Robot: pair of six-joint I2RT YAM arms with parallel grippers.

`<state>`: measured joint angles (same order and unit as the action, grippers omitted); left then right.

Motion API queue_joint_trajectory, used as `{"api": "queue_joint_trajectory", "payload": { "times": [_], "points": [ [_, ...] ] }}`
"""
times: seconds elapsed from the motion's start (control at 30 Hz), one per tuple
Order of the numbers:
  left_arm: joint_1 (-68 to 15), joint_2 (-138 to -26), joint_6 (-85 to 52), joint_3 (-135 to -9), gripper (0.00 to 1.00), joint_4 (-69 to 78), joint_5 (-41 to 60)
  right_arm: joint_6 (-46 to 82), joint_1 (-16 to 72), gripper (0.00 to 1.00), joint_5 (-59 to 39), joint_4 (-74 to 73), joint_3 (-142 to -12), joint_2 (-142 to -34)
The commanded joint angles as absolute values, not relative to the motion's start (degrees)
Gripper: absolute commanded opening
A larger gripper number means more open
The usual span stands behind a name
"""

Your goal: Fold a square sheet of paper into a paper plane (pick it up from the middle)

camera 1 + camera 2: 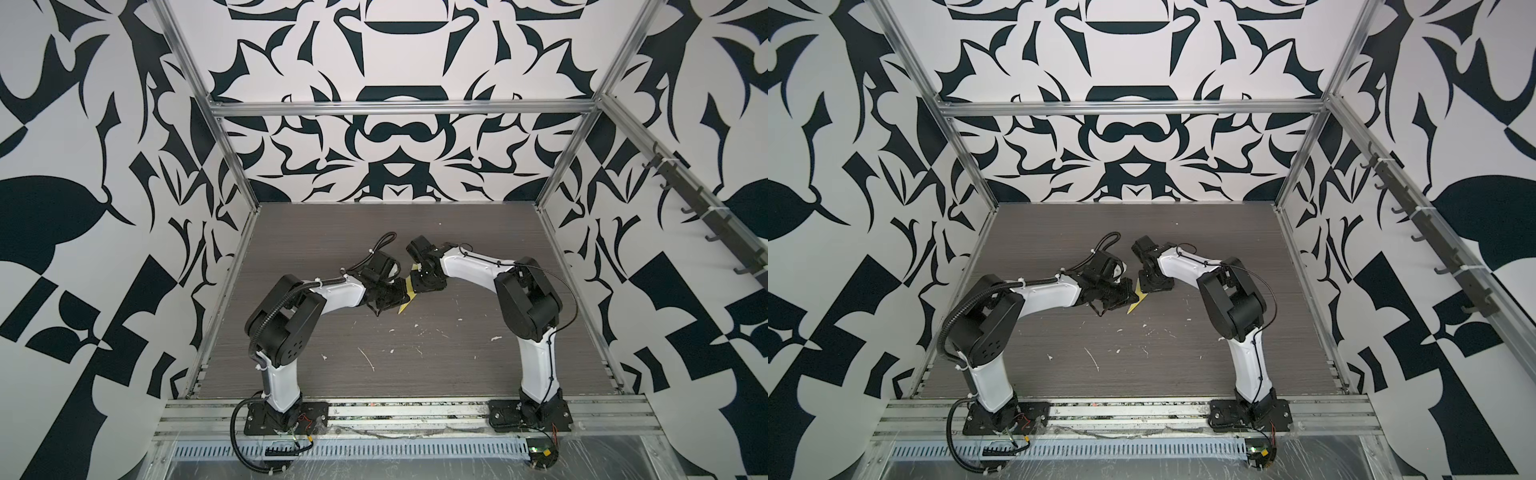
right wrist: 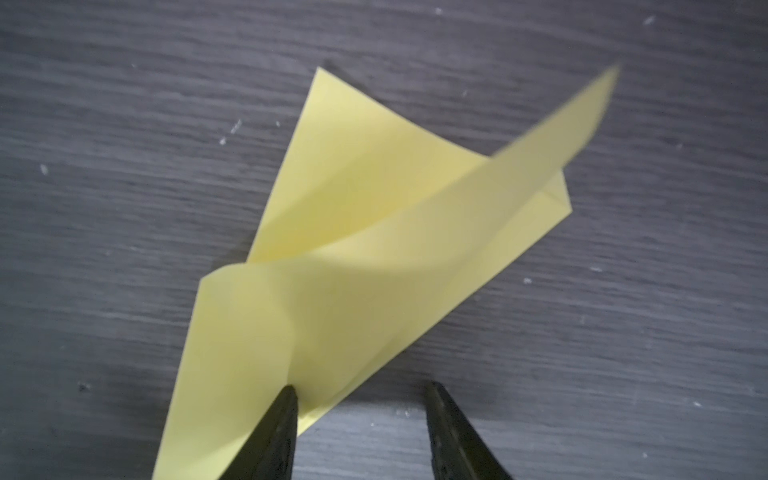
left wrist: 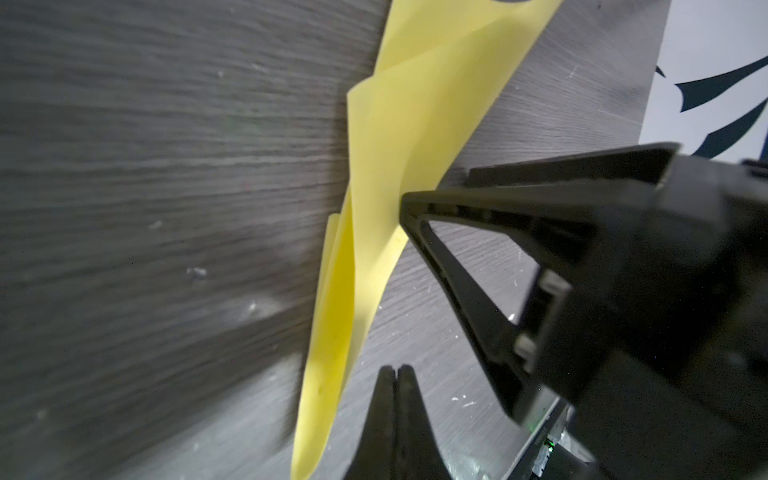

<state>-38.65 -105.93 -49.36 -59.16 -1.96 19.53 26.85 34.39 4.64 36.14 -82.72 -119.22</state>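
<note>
We find the yellow sheet of paper [image 2: 365, 266] lying on the dark counter [image 1: 311, 232] near its middle, between the two arms' ends. It is folded into a long, tapering shape of several layers. One long flap curls up off the layer beneath, and its far corner is blurred in the right wrist view. In both top views the arms hide most of the sheet, and only a yellow tip pointing toward the near edge shows clearly [image 1: 1133, 306].

The right fingers [image 2: 278, 428] stand partly open (roughly halfway, we would say). One fingertip rests on the paper near its edge. The other sits beside the sheet, over bare counter and clear of the paper. Nothing is clamped between them. The left wrist view shows the same thing from the side: one right fingertip meets the yellow surface, and its partner stands back over the wood grain.

The left fingers [image 3: 388, 395] are closed, tip against tip, with nothing between them. They sit just beside the narrow end of the sheet, and we see a strip of counter between them and the paper's edge.

Small white flecks [image 1: 496, 338] lie scattered on the counter nearer the arm bases, well apart from the sheet.
</note>
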Motion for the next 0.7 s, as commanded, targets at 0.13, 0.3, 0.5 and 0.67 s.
{"api": "queue_joint_trajectory", "payload": {
  "times": [0.13, 0.3, 0.5, 0.67],
  "points": [
    [-38.8, -107.6, -49.7, -59.6, 0.01, -6.9, 18.6, 27.2, 33.8, 0.5, 6.5, 41.7, -77.9, -127.9],
    [-38.8, -107.8, -49.7, -59.1, 0.01, -8.2, 18.1, 27.2, 33.9, 0.49, 6.6, 41.7, -77.7, -128.1],
    [-38.8, -107.9, -49.2, -58.9, 0.01, -10.3, 17.4, 27.2, 33.9, 0.49, 6.6, 41.7, -77.5, -128.1],
    [-38.8, -107.9, -48.6, -59.2, 0.0, -12.5, 16.0, 27.4, 33.9, 0.49, 6.7, 41.8, -77.5, -128.1]
  ]
}}
